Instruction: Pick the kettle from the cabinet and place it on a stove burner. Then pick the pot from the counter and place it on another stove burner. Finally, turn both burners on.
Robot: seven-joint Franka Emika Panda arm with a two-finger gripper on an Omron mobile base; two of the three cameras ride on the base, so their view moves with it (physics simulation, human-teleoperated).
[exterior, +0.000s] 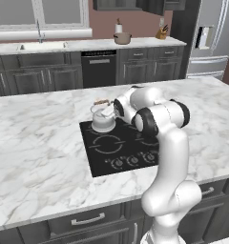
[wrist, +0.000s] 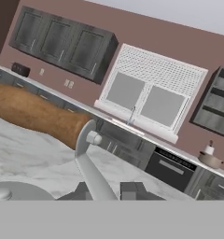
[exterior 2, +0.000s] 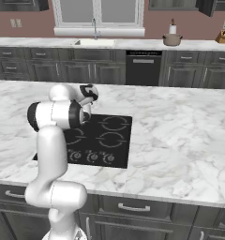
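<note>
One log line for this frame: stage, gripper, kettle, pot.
stage: placing kettle | gripper: shut on kettle handle | kettle: on cooktop rear-left burner | pot: back counter

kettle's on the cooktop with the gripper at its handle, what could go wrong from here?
1. The gripper looks shut on the wire side of the kettle's handle, not the wooden top; pulling away before opening could tip or drag it.
2. The kettle sits at the far left corner of the cooktop; whether it is centred on a burner ring is unclear.
3. The pot is on the far counter, so the base probably has to drive there.
</note>
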